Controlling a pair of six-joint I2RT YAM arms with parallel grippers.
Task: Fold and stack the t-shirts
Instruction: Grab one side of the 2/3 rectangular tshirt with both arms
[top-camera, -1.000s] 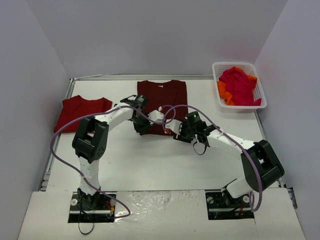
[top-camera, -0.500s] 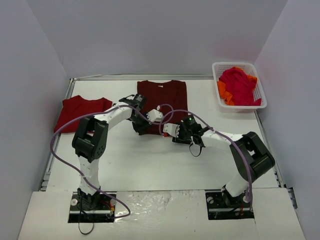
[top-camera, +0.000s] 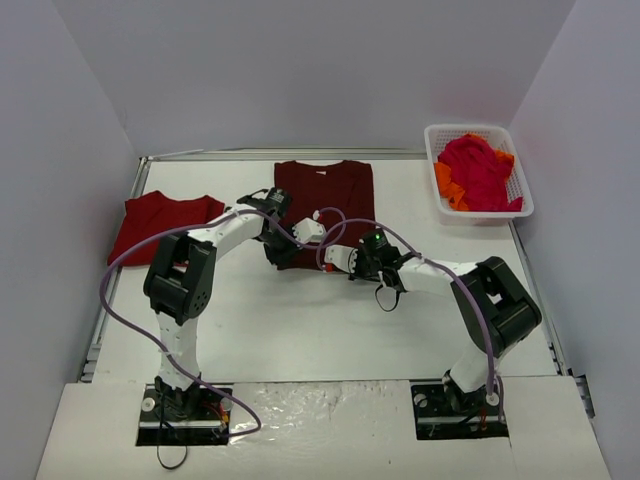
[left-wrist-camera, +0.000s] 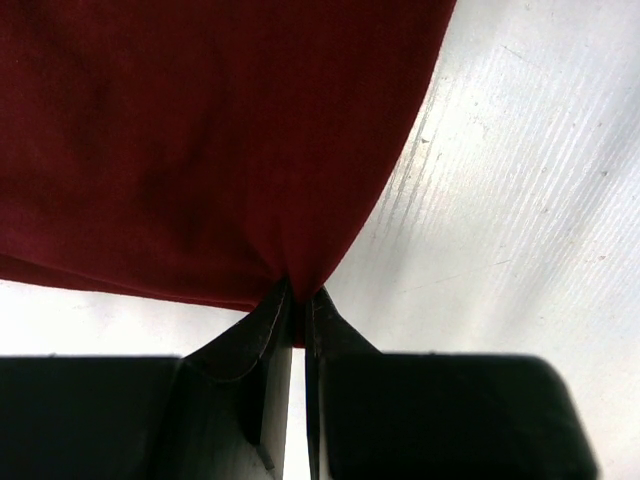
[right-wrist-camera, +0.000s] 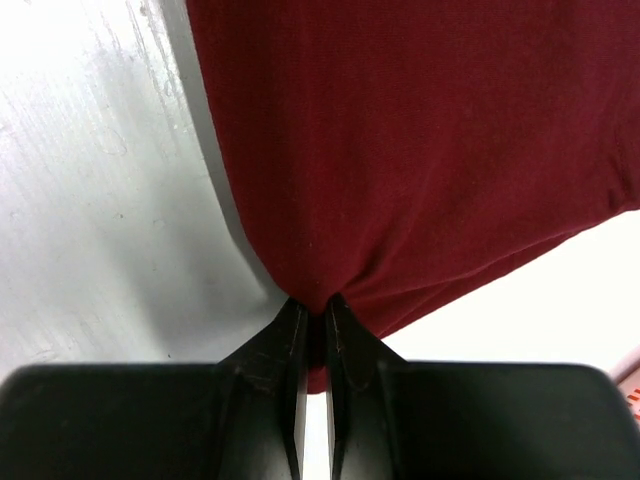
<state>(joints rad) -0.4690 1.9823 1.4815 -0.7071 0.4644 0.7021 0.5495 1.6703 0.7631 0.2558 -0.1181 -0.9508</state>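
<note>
The white table (top-camera: 300, 320) fills most of what I see from here, and the biggest thing on it is the maroon t-shirt (top-camera: 325, 190), spread flat at the far middle with its collar away from the arms and its hem toward them. Off near the left edge lies a red t-shirt (top-camera: 160, 225), which looks to me like 1 already folded and set down. At the far right corner stands a white lattice basket (top-camera: 470, 128) heaped with crimson and orange shirts (top-camera: 480, 170), so I judge the job to be early, with most of the pile waiting. Both arms reach in to the near hem of the maroon shirt, close together. The left gripper (left-wrist-camera: 298, 295) has its 2 fingers pinched tight on a tuck of the hem near the left corner, and the right gripper (right-wrist-camera: 315, 305) is clamped just as tight on the cloth near the right corner; the fabric puckers into each pinch. This reads as the grasp for dragging the shirt nearer. Next, I expect, the 2 arms need to pull the hem together evenly toward the near side, keeping the edge taut between them so the cloth slides square and unwrinkled.
</note>
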